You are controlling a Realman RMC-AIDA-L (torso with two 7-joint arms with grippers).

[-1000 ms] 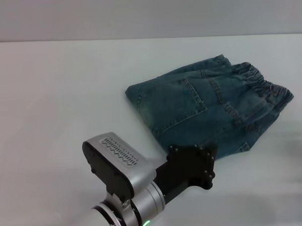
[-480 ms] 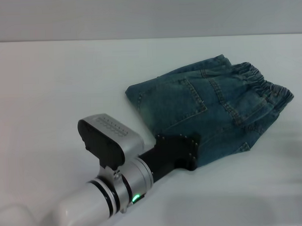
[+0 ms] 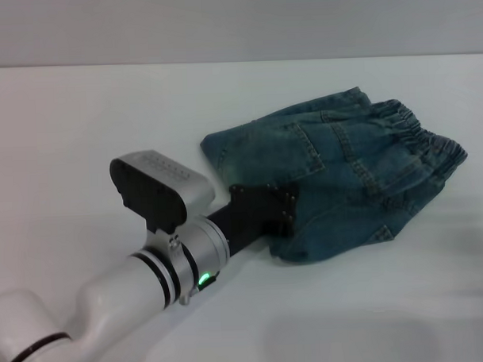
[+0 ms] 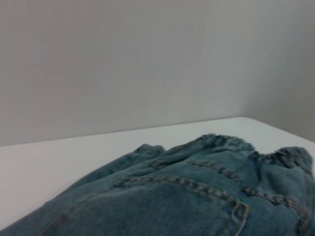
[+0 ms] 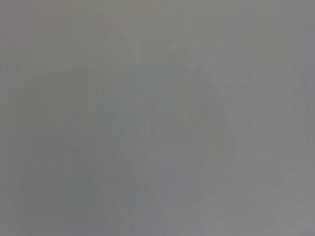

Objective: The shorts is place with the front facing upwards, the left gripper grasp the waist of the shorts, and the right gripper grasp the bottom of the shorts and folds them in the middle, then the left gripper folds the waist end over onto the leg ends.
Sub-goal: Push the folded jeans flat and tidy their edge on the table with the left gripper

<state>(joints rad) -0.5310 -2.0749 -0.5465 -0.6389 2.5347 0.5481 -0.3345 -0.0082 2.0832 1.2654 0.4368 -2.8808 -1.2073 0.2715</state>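
Observation:
The blue denim shorts (image 3: 352, 161) lie folded on the white table (image 3: 81, 123), right of centre, back pockets up. Their elastic waistband (image 3: 418, 133) is at the far right. My left gripper (image 3: 284, 218) reaches in from the near left, and its black end lies over the near left edge of the shorts, hiding the contact. The left wrist view looks low across the shorts (image 4: 187, 201) toward the gathered waistband (image 4: 231, 143). My right gripper is out of view, and its wrist view is plain grey.
A grey wall (image 3: 236, 22) runs behind the table's far edge. White tabletop stretches to the left of the shorts and along the near side.
My left arm has swung left and farther from the near edge. Its black end has moved up along the shorts' near left edge. The near corner of the shorts has shifted left with it.

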